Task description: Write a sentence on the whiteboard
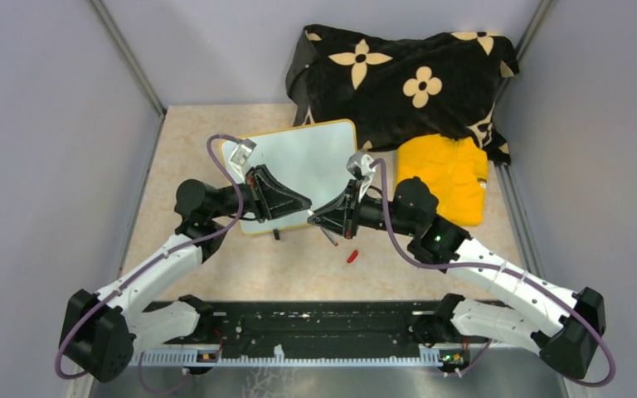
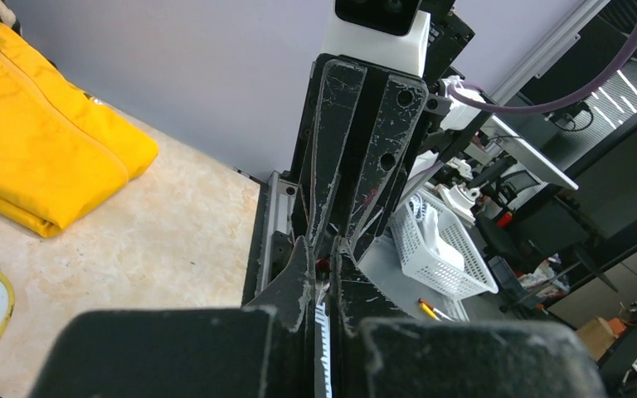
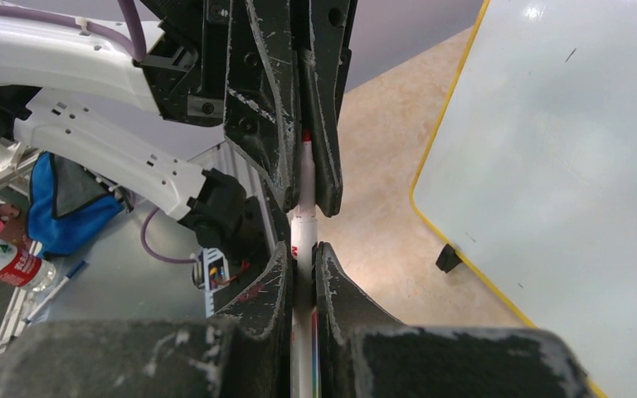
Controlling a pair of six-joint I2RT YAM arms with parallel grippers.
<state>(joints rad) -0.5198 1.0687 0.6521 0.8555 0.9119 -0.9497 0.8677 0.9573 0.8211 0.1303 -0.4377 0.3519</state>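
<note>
Whiteboard (image 1: pixel 299 166): found lying on table (image 1: pixel 257 265). Saw left gripper (image 2: pixel 323 247) and right gripper (image 3: pixel 303 257) tip to tip off its near edge, both clamped on one marker (image 3: pixel 302 225). Noted red cap (image 1: pixel 352 255) loose nearby.

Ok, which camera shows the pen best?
The right wrist camera: the pen is close up, white with a red end, pinched by the right gripper and left gripper. The top camera shows a sliver; the left wrist camera, a thin strip.

Black blanket (image 1: pixel 398 75), cream flowers, bunched at far wall. Yellow garment (image 1: pixel 446 176), folded, just in front (touching it). Red cap (image 1: pixel 352 255), loose on beige table (image 1: pixel 299 269). White basket (image 2: pixel 444 249) beyond table edge.
</note>
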